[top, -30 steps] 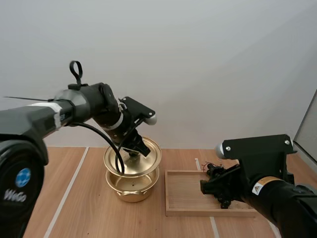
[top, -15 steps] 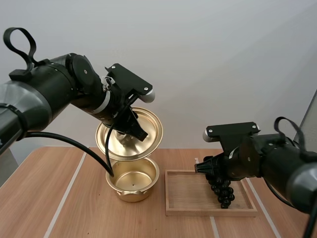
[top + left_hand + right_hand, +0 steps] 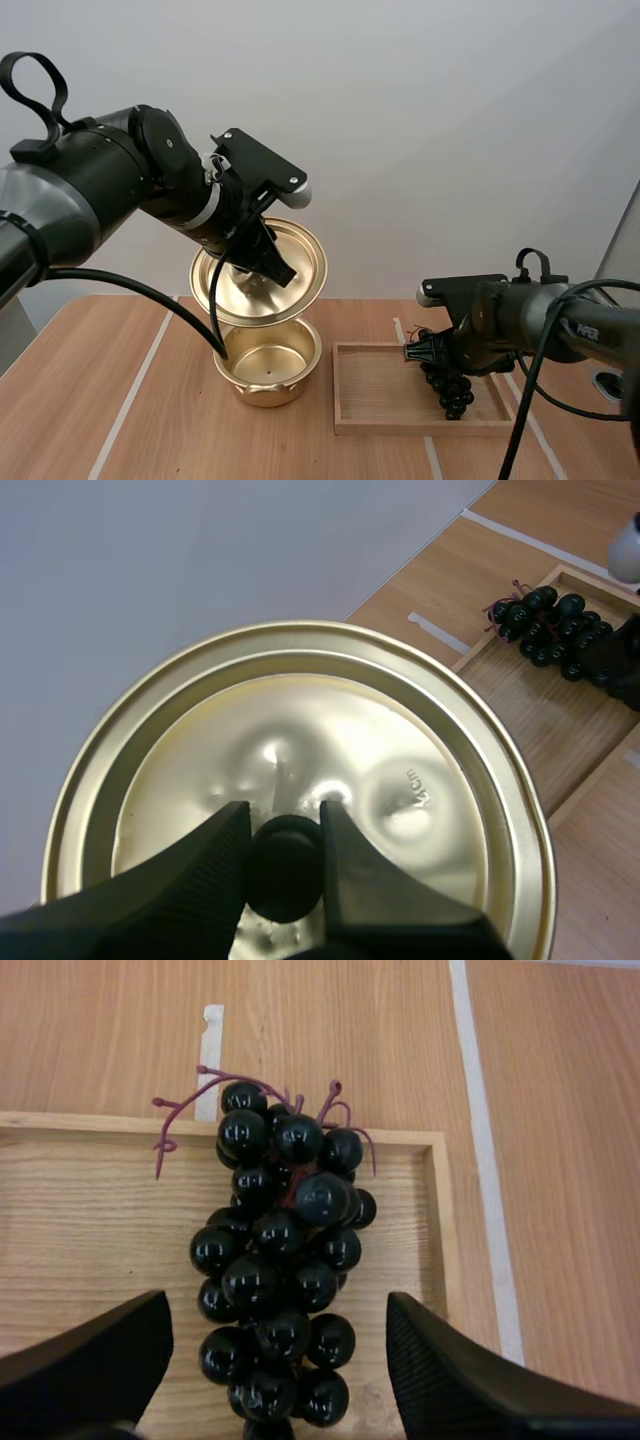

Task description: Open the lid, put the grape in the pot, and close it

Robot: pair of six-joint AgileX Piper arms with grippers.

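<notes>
Wooden tray (image 3: 90,1220) holds glossy black grapes (image 3: 280,1260), right end effector (image 3: 280,1355) spread around them; left end effector (image 3: 285,832) pinches lid (image 3: 420,730).

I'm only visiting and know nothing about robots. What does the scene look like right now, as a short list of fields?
lid: round gold metal lid, lifted and tilted above the pot
left gripper: shut on the lid's black knob
pot: gold metal pot, open, nothing visible inside, on the wooden table
grapes: bunch of black grapes, lying in the shallow wooden tray
right gripper: open, one finger either side of the grapes, not pinching
</notes>
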